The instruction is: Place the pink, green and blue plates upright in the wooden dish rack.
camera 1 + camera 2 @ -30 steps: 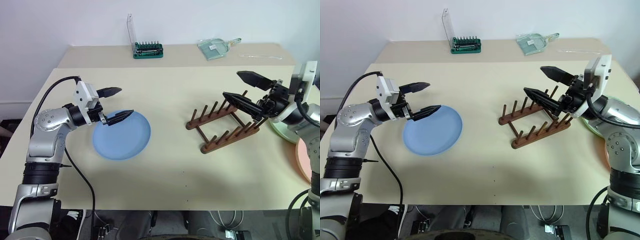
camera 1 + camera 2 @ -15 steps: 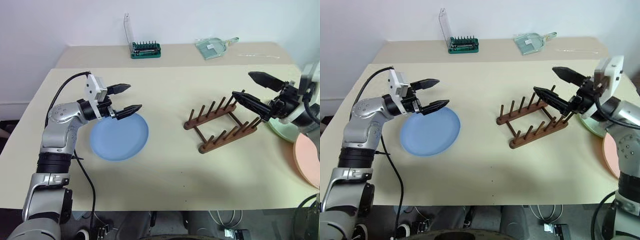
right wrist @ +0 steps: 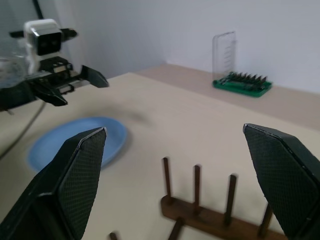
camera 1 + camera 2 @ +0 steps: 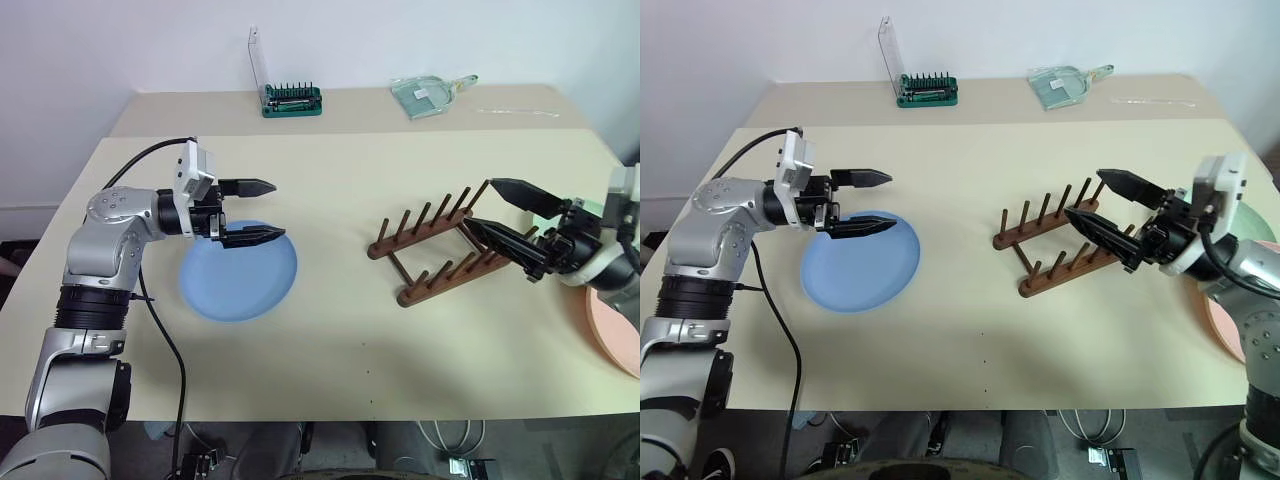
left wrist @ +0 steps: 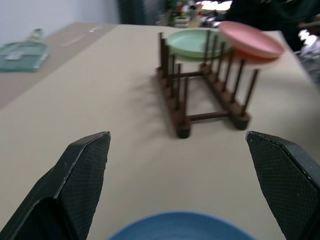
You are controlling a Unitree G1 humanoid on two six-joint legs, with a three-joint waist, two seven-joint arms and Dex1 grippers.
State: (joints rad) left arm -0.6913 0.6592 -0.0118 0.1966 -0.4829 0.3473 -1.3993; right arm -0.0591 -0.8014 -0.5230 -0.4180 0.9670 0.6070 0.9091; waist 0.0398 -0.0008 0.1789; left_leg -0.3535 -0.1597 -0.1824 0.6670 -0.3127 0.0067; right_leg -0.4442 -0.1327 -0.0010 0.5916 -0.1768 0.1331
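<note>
Left end effector (image 4: 262, 211): fingers wide apart, nothing between them, pointing roughly level toward the right, hovering over the far rim of the blue plate (image 4: 238, 272). It doesn't touch the rim; it's well above. Blue plate lies flat on the table (image 4: 330, 350), left half, nearer the middle than the left edge.

Rack (image 4: 444, 256) sits right of centre, empty. Two pegged rails run diagonally, long axis from the near-left toward the far-right corner; pegs upright. So plates would stand crosswise to that line, edge down between the peg rows.

Right end effector (image 4: 1106, 205): also spread wide, empty, pointing left, tips over the right end of the rack. Green plate (image 5: 195, 42) and pink plate (image 5: 251, 39) lie flat by the right edge, beyond the rack, pink overlapping green in the left wrist view.

Step, as I read it: very start, none of the three plates racked, left arm heading past blue toward the rack. Next move calls for dropping the lower finger under the rim, closing on the edge, then tipping the plate to vertical before carrying it over. A flat plate on a flat table gives little to hook under; expect sliding. Right arm should clear the rack first.
</note>
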